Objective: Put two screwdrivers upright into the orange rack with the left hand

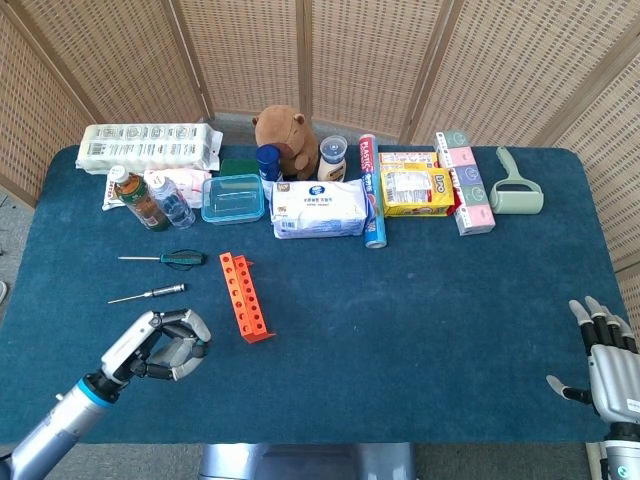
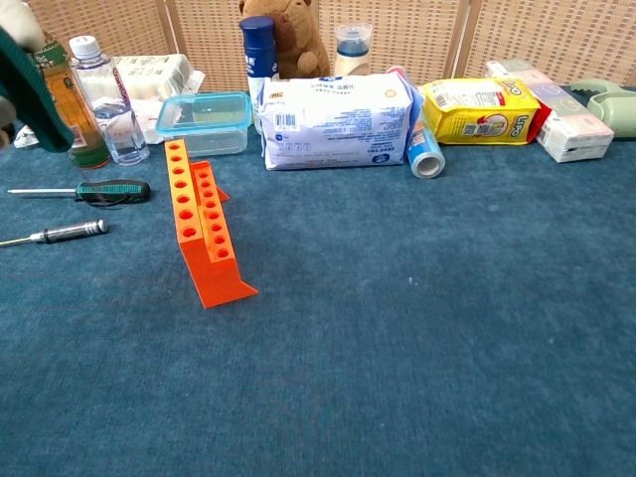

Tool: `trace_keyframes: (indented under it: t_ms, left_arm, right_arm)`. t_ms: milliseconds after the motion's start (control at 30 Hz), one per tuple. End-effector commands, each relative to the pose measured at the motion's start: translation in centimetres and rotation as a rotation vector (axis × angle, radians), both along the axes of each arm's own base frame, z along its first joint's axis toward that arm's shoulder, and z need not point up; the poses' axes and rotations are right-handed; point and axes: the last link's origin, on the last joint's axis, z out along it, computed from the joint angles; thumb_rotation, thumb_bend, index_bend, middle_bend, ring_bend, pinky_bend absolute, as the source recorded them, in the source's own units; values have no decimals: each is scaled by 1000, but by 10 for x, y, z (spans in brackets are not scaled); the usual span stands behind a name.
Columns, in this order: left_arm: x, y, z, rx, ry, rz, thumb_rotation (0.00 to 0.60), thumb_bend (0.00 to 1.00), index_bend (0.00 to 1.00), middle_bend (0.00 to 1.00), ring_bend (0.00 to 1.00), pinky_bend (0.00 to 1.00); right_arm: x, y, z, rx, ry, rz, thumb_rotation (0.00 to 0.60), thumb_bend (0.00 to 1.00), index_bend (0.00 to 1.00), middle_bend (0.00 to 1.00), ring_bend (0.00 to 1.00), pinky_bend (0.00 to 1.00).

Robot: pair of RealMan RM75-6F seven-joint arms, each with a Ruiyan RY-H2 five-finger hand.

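Two screwdrivers lie flat to the left of the orange rack [image 1: 244, 297]: the green-handled screwdriver [image 1: 163, 258] farther back, the silver screwdriver [image 1: 147, 294] nearer the front. The left hand [image 1: 160, 344] hangs in front of them, fingers curled inward, holding another green-handled screwdriver; the right hand [image 1: 604, 358] rests released, well apart from the rack. Risk: the thin silver shaft may roll away under a shallow pinch, and an off-axis insertion could tip the light rack.

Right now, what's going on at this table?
A third screwdriver, green-handled, is already held. The left robot hand hovers with its fingers curled around it, near the table's front edge, short of the silver screwdriver and the green-handled screwdriver, both lying flat left of the orange rack. The rack's holes are empty. The right robot hand sits open at the far right.
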Motion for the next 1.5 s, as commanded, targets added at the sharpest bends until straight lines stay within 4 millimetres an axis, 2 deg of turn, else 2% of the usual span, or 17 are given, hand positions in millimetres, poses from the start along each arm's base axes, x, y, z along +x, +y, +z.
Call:
trace_keyframes:
  t_ms: [33,333,567,900,1500]
  left_arm:
    - [1,7,-6,-9,-56,-15,600,530,535,836,871,950]
    - [-6,29,-21,-68,-227,38,600,537,536,836,871,950]
    - [-6,40,-37,-114,-267,90,600,539,535,836,871,950]
    - [-9,46,-48,-136,-264,126,600,539,535,836,871,950]
    - [-13,39,-54,-177,-287,154,600,540,535,836,871,951]
  right_arm:
    - [0,0,0,0,-1,-1,600,0,22,0,0,0]
    - [0,-1,0,2,-4,-1,600,0,22,0,0,0]
    - [-1,-1,1,-2,-8,-3,600,0,22,0,0,0]
    - [-1,-1,4,-7,-17,-2,600,0,22,0,0,0]
    - [-1,-1,4,-5,-16,-6,600,0,22,0,0,6]
